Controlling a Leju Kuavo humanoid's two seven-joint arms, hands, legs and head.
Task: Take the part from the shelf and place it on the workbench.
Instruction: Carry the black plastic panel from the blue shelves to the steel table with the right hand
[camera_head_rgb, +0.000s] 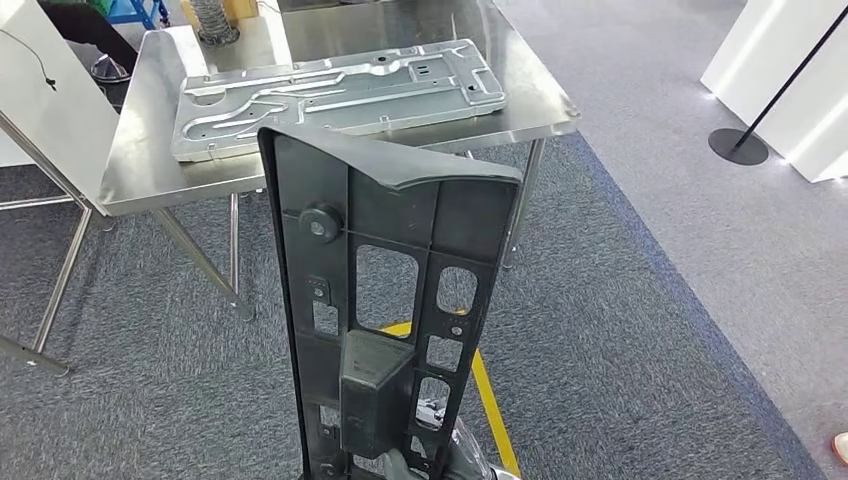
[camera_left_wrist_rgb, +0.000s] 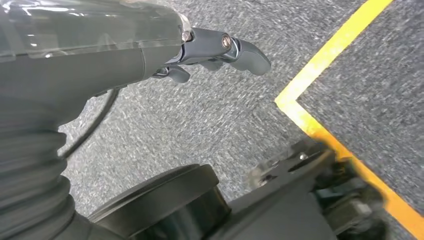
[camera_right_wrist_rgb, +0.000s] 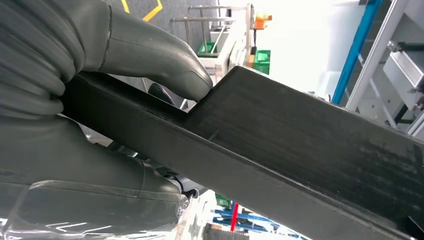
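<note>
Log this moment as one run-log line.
phase: carrying to workbench | right hand: grips black plastic part, upright | left hand: empty, above carpet | workbench: metal panel on it | placement: not yet done

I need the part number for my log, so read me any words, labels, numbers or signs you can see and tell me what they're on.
None: there is no readable text.
The black part in the right hand shows no label.
The metal panel on the workbench has stamped ridges only.
The yellow floor line is plain tape.
</note>
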